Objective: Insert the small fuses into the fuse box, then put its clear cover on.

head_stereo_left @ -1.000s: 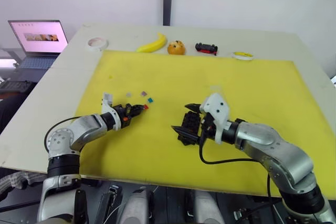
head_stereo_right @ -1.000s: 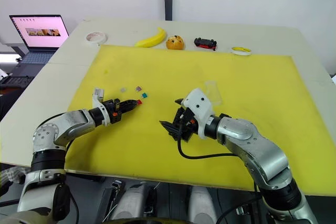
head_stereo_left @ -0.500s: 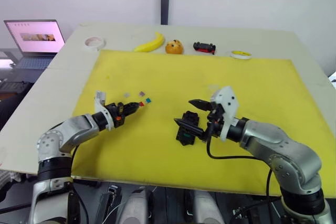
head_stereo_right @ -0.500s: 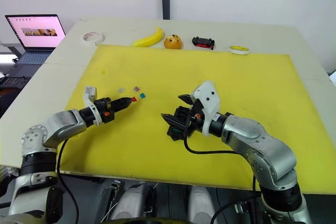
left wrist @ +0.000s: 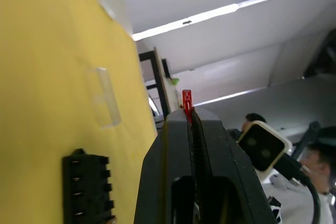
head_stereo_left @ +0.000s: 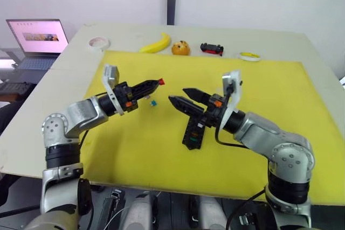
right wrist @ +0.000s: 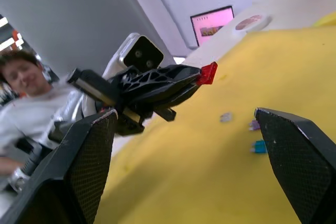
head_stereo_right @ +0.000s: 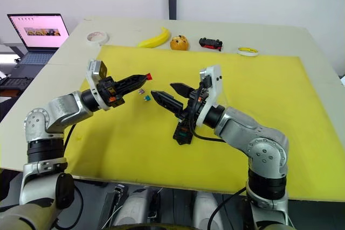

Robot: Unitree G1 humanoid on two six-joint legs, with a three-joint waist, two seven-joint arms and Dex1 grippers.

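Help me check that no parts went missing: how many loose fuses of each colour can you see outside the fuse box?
Red fuse, held in the left tool: 1
Grey fuse, on the mat: 1
Purple fuse, on the mat: 1
Teal fuse, on the mat: 1
Total: 4

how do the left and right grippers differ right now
The left gripper is shut on a red fuse at its fingertips; the right gripper is open and holds nothing. The left one is raised above the loose fuses on the yellow mat; the right one hovers over the fuse box. Both have two black fingers and point toward each other.
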